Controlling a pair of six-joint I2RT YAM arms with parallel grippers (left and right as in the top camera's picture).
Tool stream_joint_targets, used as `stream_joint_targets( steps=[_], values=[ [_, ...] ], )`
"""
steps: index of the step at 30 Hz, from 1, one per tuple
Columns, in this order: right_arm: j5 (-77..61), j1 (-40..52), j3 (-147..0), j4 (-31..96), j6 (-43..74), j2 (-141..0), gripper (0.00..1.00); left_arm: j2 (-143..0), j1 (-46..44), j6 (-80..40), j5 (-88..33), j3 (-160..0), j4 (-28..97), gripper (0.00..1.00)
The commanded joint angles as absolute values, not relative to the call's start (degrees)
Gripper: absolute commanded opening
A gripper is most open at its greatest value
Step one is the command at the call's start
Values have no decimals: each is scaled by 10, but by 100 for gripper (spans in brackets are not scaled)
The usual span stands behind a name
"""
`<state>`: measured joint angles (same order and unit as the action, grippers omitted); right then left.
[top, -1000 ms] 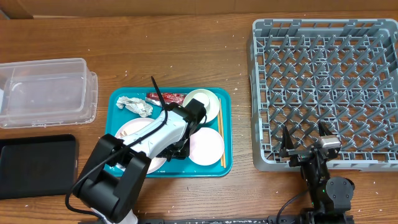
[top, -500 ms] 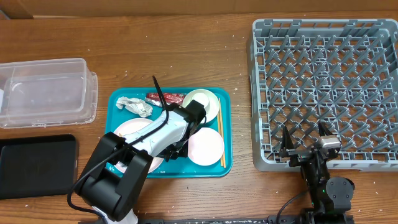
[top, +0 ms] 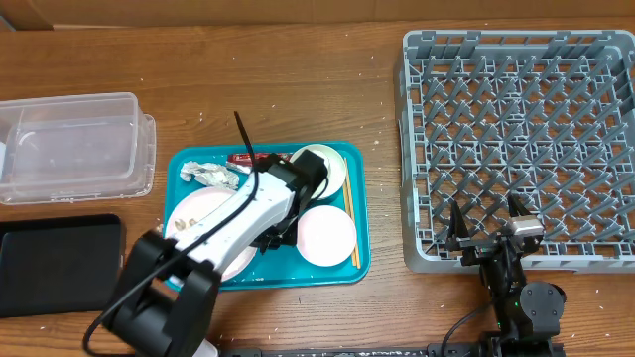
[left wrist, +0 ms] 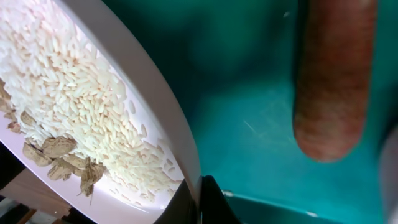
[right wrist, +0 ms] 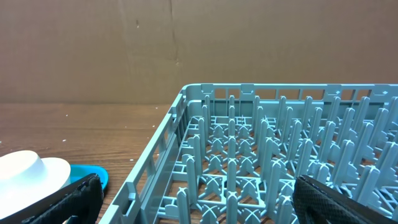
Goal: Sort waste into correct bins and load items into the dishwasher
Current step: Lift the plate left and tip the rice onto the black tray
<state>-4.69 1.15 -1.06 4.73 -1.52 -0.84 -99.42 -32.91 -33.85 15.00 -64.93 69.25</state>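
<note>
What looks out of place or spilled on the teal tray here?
Nothing looks spilled or broken there. The large plate carries loose rice and brown scraps while the left gripper pinches its rim; tipping it could scatter them over the teal tray.

Brown wooden table top with lengthwise grain (top: 298, 79), dotted with small pale specks, fills the overhead view. In the right wrist view, a flat matt brown wall panel (right wrist: 186, 43) rises behind its far edge. Lighting is soft and even.
</note>
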Motion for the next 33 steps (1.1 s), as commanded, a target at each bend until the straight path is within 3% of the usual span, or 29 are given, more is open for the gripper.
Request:
stream_joint_targets(
  steps=[1, 11, 23, 33],
  values=[
    [-50, 9, -5, 44, -13, -2, 100, -966, -325, -352, 185, -677, 718, 4],
    [-50, 9, -5, 44, -13, -2, 100, -962, -256, -336, 201, -784, 811, 4],
    [-50, 9, -5, 44, -13, -2, 100, -962, -13, -251, 129, -878, 805, 4],
    [-50, 9, -5, 44, -13, -2, 100, -962, 162, -188, 42, -901, 727, 4]
  ],
)
